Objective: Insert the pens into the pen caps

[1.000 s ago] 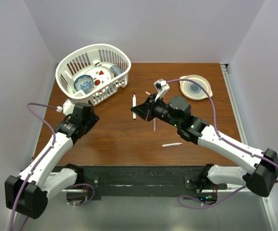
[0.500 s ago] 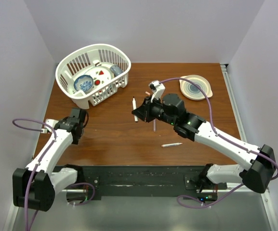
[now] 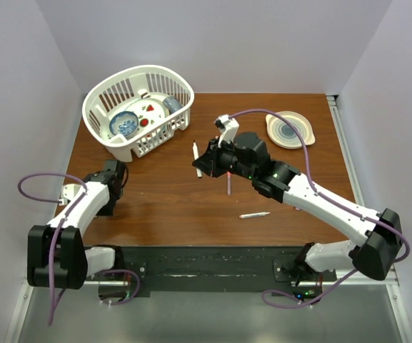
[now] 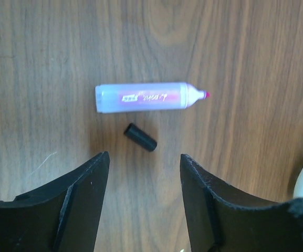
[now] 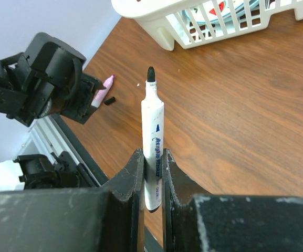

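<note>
I see nothing capped yet; right end effector (image 5: 152, 157) grips a white plastic pen (image 5: 153, 121); left end effector (image 4: 143, 160) gapes, short black tube cap (image 4: 139, 137) just ahead.

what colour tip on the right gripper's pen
Black; the pen shows best in right wrist view.

Table (image 3: 163, 207): dark brown wood-grain top, lying under the jaws of left gripper (image 4: 144, 156) and right gripper (image 5: 151, 153). Walls (image 3: 213, 43): plain pale lilac-white, rising beyond the jaws and to either side. Light: even, soft, faint shadows.
</note>
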Controlling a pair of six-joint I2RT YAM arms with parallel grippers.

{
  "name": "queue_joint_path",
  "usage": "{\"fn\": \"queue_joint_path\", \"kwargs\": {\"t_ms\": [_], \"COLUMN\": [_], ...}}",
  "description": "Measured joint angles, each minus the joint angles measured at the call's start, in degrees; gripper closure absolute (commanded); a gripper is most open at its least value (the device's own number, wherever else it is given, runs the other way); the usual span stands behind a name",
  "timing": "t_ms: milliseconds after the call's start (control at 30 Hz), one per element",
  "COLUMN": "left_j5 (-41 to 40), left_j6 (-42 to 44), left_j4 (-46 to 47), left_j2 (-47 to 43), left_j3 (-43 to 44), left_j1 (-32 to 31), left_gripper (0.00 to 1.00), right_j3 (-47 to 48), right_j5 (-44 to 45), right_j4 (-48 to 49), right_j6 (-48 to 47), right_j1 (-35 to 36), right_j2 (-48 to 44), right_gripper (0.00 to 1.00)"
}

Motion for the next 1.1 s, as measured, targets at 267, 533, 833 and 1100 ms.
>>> {"fn": "queue_joint_path", "kwargs": {"t_ms": [267,533,833,1100], "left_j5": [0.55,0.55,0.66,0.66], "left_j6": [1.66,3.54,4.72,5.6], "left_j4": [5.22,7.72,9.09,9.42], "left_j2": [2.8,5.25,7.15,9.11], "left_j3": [-0.79,-1.16,-1.4,-1.97], "left_j1": [2.8,2.97,4.22,4.39], "left_gripper": [0.4,0.39,0.39,0.4], "right_j3": [0.61,0.85,0.85,0.85], "right_j5": [-0.09,-0.22,-0.2,-0.22], "right_j4": [-1.05,-1.22,-1.25,-1.25], "right_j6": [0.07,0.11,0.11,0.11], "right_j1": [0.0,0.0,0.0,0.0], "right_j2": [2.03,2.23,2.23,2.23], "right_gripper": [1.0,1.0,1.0,1.0]}}
